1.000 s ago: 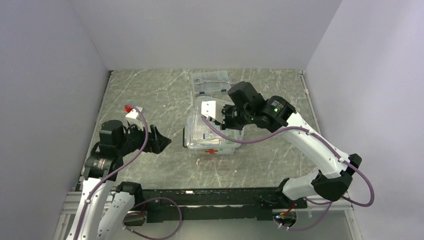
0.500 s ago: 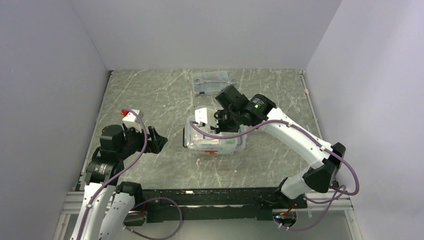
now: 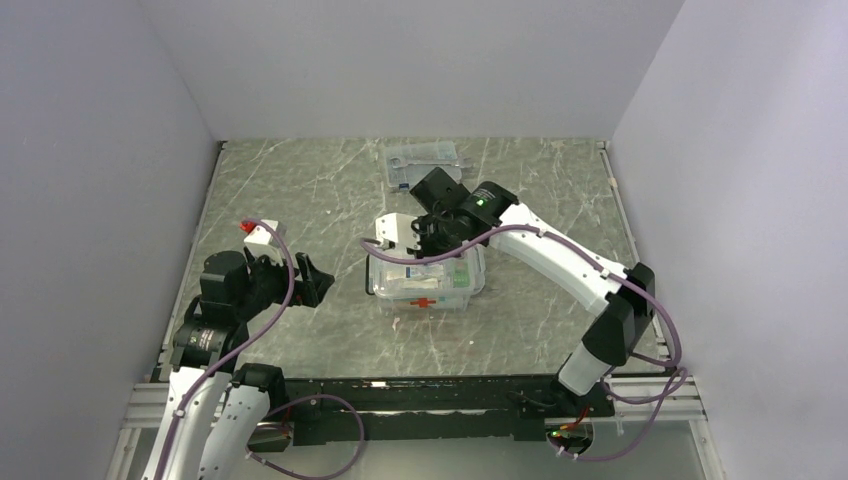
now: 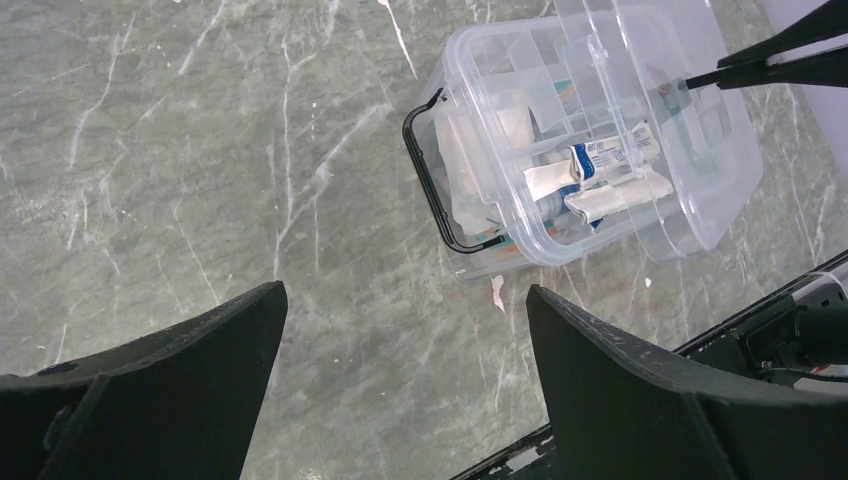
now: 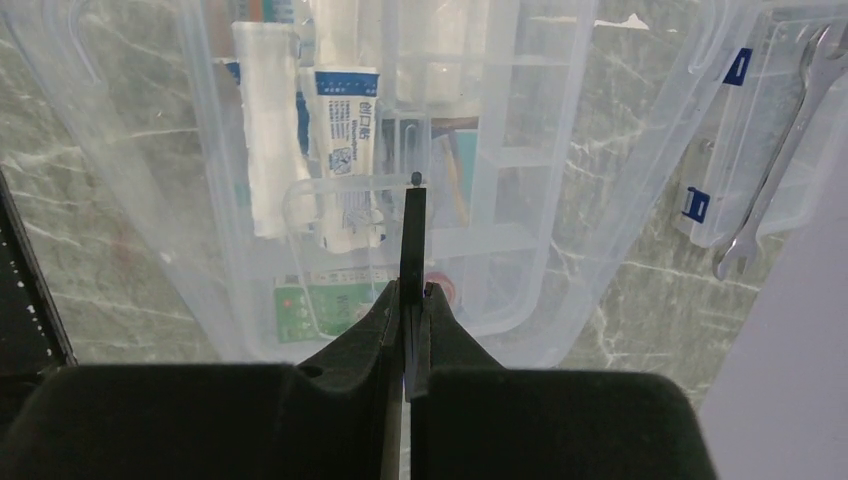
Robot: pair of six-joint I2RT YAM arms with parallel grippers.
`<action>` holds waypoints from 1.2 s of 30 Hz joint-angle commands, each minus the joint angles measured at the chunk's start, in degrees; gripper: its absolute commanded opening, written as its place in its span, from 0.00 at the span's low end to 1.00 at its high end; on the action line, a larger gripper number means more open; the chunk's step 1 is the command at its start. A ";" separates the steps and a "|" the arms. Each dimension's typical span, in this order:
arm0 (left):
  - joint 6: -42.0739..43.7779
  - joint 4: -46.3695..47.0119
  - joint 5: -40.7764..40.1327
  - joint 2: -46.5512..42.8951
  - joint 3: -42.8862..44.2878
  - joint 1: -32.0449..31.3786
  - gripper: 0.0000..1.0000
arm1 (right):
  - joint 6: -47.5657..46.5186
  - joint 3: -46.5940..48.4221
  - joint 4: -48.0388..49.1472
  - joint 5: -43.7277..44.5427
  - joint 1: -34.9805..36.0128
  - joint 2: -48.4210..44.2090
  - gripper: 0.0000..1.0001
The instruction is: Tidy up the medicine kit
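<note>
You're seating the clear divided plastic tray, pinched in your right gripper's closed fingers, into the clear rectangular box beneath them; lower it level; left gripper gapes empty.

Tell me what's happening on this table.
Two robot arms are working on a clear medicine kit. The right gripper is shut and reaches over the kit, its tips right at the clear plastic above a white tube. Whether it pinches anything is unclear. The left gripper hangs open and empty over the table, left of the kit. A flatter tool case lies behind.
</note>
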 commanded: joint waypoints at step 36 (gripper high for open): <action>0.32 2.34 -0.41 -0.62 -0.20 -0.12 0.98 | 4.79 10.17 -6.00 -0.91 0.82 6.57 0.00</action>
